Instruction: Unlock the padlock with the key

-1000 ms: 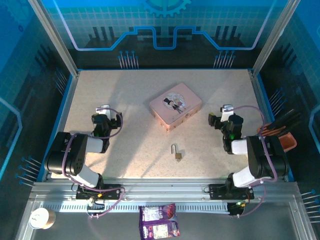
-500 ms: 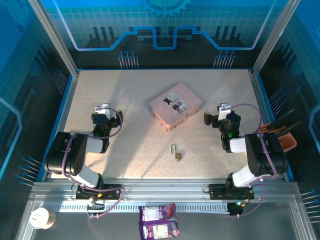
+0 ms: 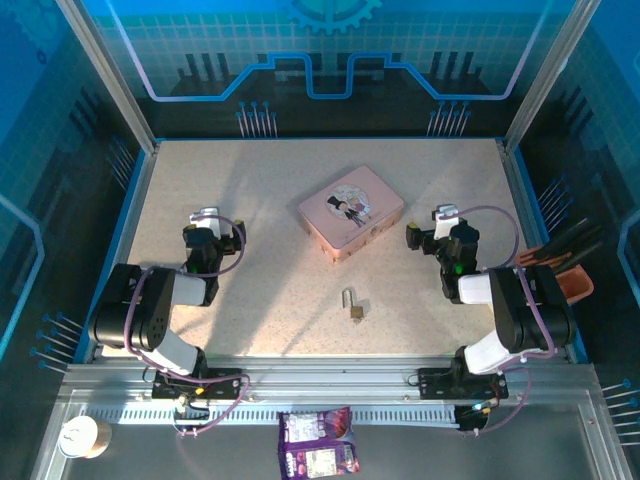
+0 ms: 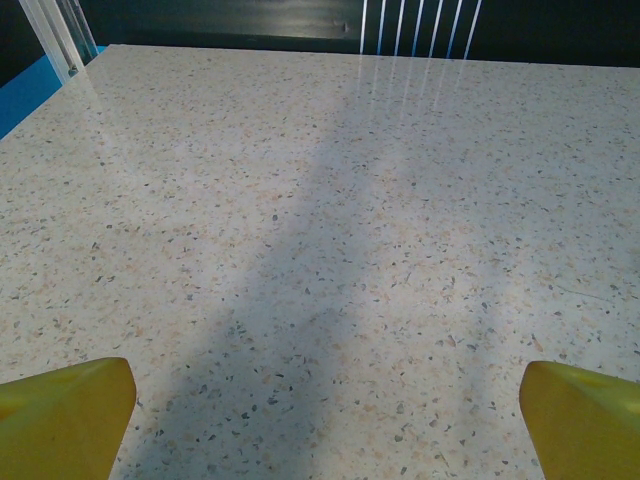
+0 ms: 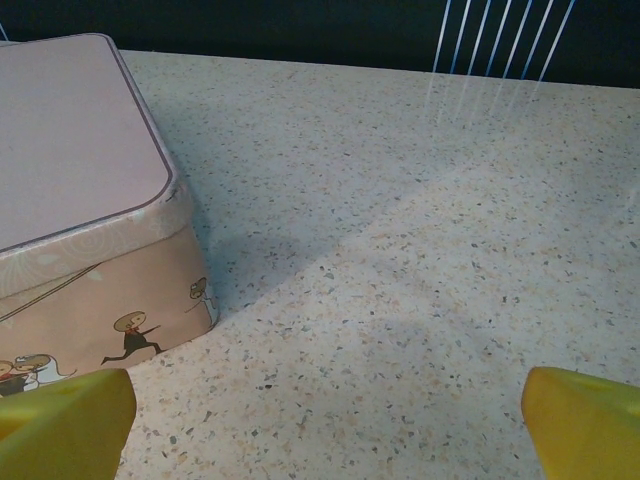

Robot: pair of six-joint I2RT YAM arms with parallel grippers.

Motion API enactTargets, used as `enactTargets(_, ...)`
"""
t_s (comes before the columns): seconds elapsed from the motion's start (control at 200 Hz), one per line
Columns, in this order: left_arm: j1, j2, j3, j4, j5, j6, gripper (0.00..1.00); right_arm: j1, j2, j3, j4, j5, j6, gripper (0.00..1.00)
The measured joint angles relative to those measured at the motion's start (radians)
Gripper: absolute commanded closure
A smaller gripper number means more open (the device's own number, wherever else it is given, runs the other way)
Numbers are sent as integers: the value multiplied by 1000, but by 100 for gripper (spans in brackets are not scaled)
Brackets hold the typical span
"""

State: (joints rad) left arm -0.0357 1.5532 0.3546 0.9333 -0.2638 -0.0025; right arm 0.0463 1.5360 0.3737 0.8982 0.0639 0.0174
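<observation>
Gaping empty, left gripper (image 4: 320, 425) and right gripper (image 5: 320, 425) may skid the loose padlock (image 3: 353, 305) at the tin's (image 3: 350, 212) six o'clock

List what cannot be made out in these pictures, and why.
The key: top view, too small to find; whether it lies by the padlock I cannot tell.
The padlock's shackle: top view, too small to tell if it is closed.
The pink tin: right wrist view, cut off by the left edge.
Fingertips of the left gripper and the right gripper: wrist views, cut off by the bottom edge.
</observation>
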Motion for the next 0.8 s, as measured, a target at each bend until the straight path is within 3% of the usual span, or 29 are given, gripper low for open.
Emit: enactTargets(0.8, 0, 0, 0, 0, 0, 0, 1, 0, 0, 0, 0, 15, 0, 0)
